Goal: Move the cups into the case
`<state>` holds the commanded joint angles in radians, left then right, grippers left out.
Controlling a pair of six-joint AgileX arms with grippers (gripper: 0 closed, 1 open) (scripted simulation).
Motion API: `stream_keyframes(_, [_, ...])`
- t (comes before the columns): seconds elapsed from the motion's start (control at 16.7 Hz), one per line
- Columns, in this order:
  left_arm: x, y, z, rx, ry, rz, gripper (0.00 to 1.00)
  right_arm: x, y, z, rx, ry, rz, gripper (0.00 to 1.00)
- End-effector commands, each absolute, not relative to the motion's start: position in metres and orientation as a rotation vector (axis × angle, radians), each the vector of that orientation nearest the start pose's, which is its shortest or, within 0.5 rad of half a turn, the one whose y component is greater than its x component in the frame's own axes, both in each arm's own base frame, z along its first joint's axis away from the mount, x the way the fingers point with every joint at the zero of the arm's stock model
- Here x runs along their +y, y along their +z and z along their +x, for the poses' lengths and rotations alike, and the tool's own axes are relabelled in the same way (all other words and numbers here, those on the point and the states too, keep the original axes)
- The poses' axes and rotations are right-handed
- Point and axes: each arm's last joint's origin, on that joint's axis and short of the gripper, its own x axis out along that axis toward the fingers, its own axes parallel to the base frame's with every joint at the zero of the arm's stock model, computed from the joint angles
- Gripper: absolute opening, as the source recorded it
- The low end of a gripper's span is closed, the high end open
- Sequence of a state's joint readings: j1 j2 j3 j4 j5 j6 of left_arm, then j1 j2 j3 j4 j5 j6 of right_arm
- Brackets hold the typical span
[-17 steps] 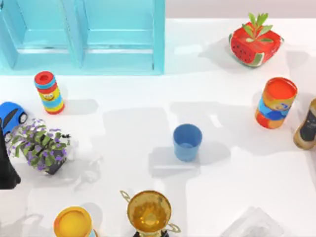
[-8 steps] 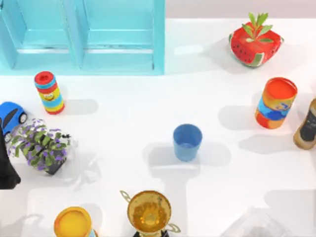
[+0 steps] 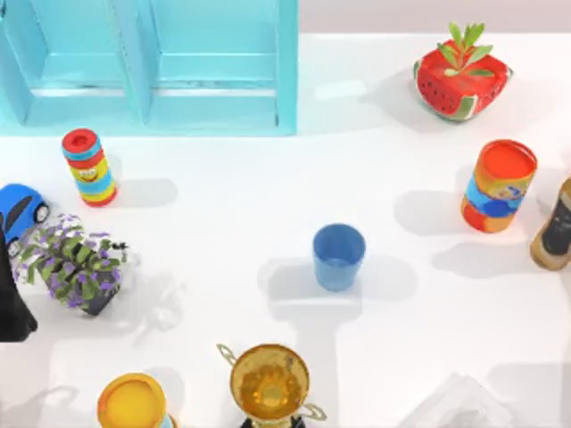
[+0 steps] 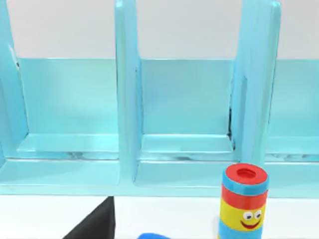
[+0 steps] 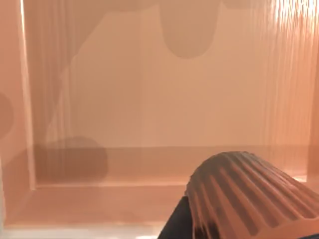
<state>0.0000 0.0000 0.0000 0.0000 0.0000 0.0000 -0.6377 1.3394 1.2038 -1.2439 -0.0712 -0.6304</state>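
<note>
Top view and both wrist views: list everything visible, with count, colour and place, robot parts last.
case: 1, turquoise, far left
blue cup: 1, centre
ribbed cup: 1, brown-pink, close in the right wrist view
striped smiley can: 1, red-blue-yellow, left
toy car: 1, blue, left edge
flower pot: 1, purple blooms, left
trophy: 1, gold, near edge
yellow can: 1, near left
orange-and-blue can: 1, right
watermelon planter: 1, red, far right
bottle: 1, tan-black, right edge
black arm part: 1, left edge
</note>
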Motion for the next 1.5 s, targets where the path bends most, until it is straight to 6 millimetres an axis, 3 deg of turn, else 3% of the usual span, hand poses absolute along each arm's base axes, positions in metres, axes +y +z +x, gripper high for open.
stream_keyframes(0.66, [-0.001,0.160,0.106,0.000,0.000,0.000,1.00,-0.139,0.225,0.197,1.372,-0.045,-0.042,0.00])
stream_keyframes(0.9, [-0.001,0.160,0.106,0.000,0.000,0.000,1.00,-0.139,0.223,0.197,1.373,-0.044,-0.041,0.00])
stream_keyframes(1.5, [-0.001,0.160,0.106,0.000,0.000,0.000,1.00,-0.139,0.223,0.197,1.373,-0.044,-0.041,0.75])
